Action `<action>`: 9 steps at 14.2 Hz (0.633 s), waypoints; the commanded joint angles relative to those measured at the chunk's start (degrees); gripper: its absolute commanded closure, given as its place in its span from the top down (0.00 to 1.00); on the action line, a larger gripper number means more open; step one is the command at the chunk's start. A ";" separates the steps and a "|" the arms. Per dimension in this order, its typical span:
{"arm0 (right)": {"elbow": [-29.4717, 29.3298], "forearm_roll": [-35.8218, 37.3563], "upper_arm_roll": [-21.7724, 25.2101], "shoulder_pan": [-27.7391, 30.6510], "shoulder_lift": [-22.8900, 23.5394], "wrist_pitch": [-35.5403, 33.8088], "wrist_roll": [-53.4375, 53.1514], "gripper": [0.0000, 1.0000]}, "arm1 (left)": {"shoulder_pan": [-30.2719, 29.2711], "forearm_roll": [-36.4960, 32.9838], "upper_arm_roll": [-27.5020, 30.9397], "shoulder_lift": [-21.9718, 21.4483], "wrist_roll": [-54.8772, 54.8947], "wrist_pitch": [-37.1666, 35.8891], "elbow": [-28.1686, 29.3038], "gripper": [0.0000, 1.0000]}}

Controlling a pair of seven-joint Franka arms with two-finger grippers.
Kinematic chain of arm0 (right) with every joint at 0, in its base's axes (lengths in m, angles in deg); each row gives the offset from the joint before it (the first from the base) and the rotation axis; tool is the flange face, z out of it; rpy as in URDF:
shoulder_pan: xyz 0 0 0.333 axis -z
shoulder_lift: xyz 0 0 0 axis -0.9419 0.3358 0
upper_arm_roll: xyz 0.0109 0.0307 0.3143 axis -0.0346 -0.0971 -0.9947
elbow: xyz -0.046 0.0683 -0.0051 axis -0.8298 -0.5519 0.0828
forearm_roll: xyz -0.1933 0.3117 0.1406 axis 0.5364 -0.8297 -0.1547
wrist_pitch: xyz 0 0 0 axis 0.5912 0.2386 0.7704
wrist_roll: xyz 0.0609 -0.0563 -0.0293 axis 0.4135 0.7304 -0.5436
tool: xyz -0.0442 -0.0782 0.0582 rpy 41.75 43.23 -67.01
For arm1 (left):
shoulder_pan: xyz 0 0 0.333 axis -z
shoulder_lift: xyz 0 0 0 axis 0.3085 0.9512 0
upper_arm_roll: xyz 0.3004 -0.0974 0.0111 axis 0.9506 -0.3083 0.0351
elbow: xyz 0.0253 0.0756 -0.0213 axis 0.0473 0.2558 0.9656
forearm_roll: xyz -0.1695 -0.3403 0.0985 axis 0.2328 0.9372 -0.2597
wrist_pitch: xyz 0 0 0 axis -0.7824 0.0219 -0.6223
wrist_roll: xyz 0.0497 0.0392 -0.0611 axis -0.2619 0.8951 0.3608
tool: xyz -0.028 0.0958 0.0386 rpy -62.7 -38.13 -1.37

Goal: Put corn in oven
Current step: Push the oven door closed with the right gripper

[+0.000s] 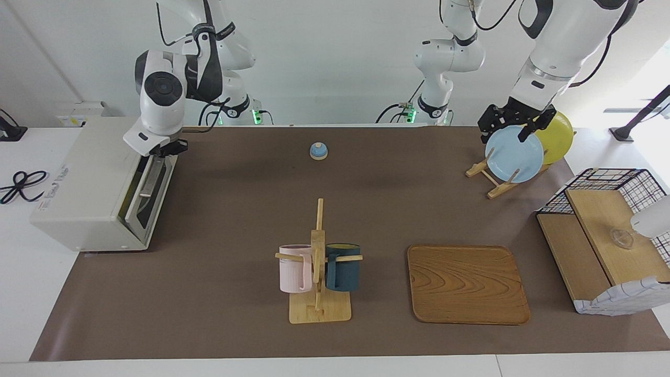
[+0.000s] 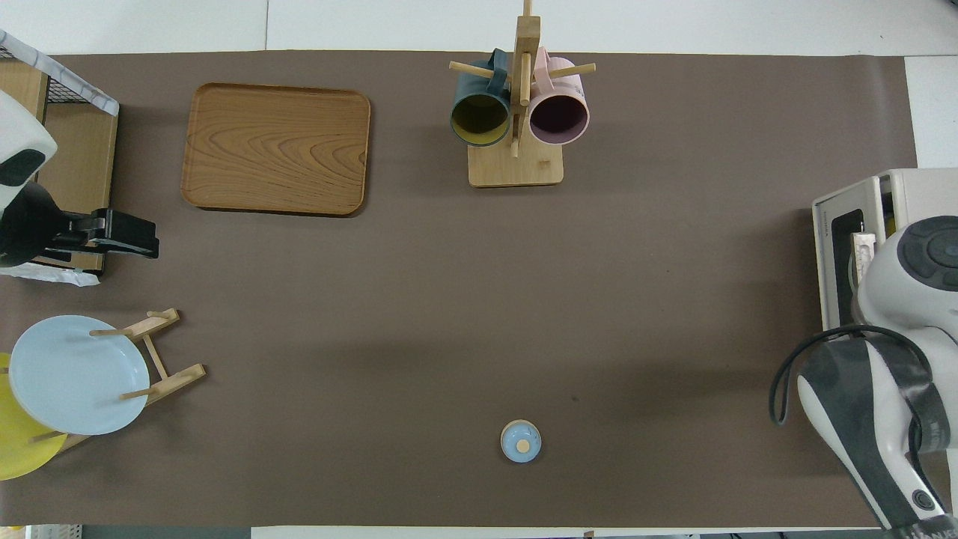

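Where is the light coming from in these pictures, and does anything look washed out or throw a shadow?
Facing view: a blown-out glare sits past the yellow plate, and the oven shades the mat beside it. Overhead view: even light, with a soft shadow beside the tray.

White wall [image 1: 324,63] at robots' end, plain. White table [image 1: 31,293], brown mat [image 1: 220,209] over most of top; white margin bare at both ends and along edge farthest from robots. Black cable [image 1: 21,184] looped on white margin at right arm's end. Bright daylight [image 1: 654,68] at left arm's end. Soft shadows on mat.
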 commanded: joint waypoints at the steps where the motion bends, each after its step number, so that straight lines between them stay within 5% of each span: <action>1: -1.55 1.04 -0.29 1.13 1.05 -0.12 1.82 0.00 | -0.72 -0.64 -0.44 -0.06 0.29 -0.66 -0.46 1.00; 9: -6.83 1.04 -0.91 0.69 0.96 -7.34 4.36 0.00 | -0.72 -0.64 -0.44 0.03 0.29 -0.66 -0.46 1.00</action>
